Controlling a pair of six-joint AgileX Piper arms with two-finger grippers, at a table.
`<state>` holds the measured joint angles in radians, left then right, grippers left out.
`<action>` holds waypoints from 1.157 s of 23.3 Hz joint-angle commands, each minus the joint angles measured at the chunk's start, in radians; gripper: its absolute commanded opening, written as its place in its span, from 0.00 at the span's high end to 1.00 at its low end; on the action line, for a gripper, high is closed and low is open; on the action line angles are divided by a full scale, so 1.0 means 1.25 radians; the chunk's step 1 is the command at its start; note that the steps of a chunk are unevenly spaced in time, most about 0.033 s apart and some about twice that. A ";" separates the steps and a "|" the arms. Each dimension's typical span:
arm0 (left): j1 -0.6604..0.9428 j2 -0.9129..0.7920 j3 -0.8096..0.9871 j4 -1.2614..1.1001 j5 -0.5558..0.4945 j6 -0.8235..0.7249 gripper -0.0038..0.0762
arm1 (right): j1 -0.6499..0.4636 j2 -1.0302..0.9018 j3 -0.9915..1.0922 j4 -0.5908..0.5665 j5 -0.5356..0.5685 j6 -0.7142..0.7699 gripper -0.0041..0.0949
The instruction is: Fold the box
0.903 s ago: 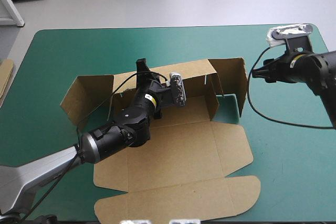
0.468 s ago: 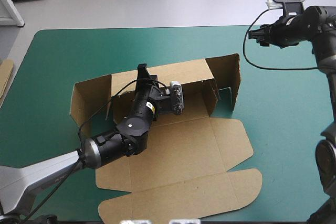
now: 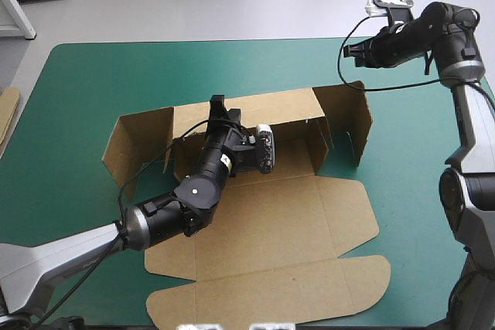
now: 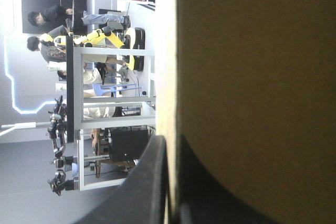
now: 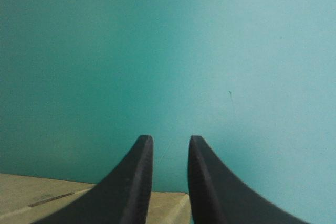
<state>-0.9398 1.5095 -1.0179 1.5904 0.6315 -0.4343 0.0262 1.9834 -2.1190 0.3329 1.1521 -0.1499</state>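
Starting left, the left gripper [image 3: 219, 110] is seen clamped on the raised back wall [image 3: 278, 107] of the box [image 3: 263, 214], which lies mid-table on the teal-green cover [image 3: 93, 83], lid [image 3: 271, 291] flat toward the near edge. If the pinch slips, the wall could be dropped or the sheet dragged. Near the far right corner the right gripper [image 3: 352, 50] is held slightly apart, empty; unsupported, the right side wall [image 3: 354, 121] may swing out.

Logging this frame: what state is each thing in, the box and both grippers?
box: part-folded, base flat on the teal-green cover.
back wall: raised.
end walls: both raised.
lid: lying flat, open.
left gripper: shut on the back wall's top edge.
right gripper: open, holding nothing, clear of the box near the table's far right.
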 commanded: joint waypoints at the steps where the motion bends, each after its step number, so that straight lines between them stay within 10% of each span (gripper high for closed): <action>1: -0.003 -0.025 -0.019 0.045 -0.010 -0.020 0.96 | 0.004 -0.016 -0.029 0.028 -0.007 -0.022 0.74; 27: -0.003 -0.020 -0.019 0.072 -0.038 -0.061 0.96 | 0.034 -0.193 0.298 0.011 0.076 -0.096 0.74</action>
<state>-0.9398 1.5166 -1.0170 1.6491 0.5711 -0.4852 0.0649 1.8308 -1.7731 0.3181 1.2398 -0.2395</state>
